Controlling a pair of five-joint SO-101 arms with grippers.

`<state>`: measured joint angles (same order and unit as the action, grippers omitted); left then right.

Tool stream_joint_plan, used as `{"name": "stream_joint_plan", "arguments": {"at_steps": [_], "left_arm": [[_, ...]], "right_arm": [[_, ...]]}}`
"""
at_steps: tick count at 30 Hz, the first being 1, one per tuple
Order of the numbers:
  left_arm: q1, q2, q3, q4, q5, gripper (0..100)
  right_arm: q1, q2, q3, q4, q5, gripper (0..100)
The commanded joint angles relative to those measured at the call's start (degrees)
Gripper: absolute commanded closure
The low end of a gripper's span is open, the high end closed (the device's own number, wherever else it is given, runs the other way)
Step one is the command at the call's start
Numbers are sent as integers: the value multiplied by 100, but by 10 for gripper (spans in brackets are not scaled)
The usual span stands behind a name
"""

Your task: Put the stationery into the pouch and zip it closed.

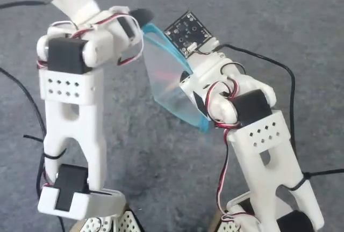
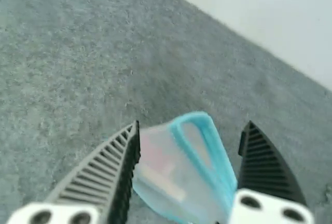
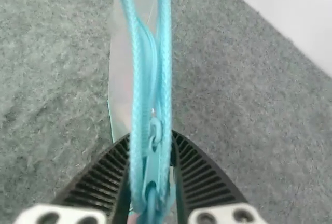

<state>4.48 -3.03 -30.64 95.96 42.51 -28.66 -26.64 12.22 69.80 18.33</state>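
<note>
Right hand, nearest the lens: ribbed fingers pressed together on the teal zip edge of the pouch, with the slider just at the fingertips; a firm pinch, nothing else in it.

Pouch hangs clear of the grey counter, slung between the two arms; one end is in the right hand and the far end sits between the fingers of the left hand.

Left hand spread wide; one finger is touching or all but touching the pouch's side, the other stands apart; no clamp on it.

Through the clear wall, blurred pale and pinkish shapes, likely the stationery; too soft to name items.

Whether the zip is run shut beyond the slider, cannot tell.

Handling, as judged:
- pouch light, thin, floppy film; it sags and folds where unsupported
- clear walls look slick, a poor place to pinch; the woven teal tape is stiffer and rougher, the better hold
- to run the zip, one hand should anchor the tape end and the other take the slider pull; keep the tape taut or the slider will bunch the film
- contents may slide to the low end if the pouch tilts
</note>
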Motion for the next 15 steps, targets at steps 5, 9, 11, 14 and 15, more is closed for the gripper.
{"name": "stream_joint_plan", "arguments": {"at_steps": [5, 9, 11, 14, 15], "left_arm": [[440, 70, -251, -35, 273, 708], [448, 457, -251, -264, 290, 708], [448, 738, -268, -387, 290, 708], [440, 1116, -268, -466, 290, 709], [448, 1196, -277, -466, 290, 710]], "right_arm": [[4, 127, 334, -22, 114, 991], [66, 110, 457, -75, 141, 991], [66, 75, 589, -198, 141, 991], [13, -154, 782, -321, 149, 991], [13, -242, 835, -338, 158, 991]]}}
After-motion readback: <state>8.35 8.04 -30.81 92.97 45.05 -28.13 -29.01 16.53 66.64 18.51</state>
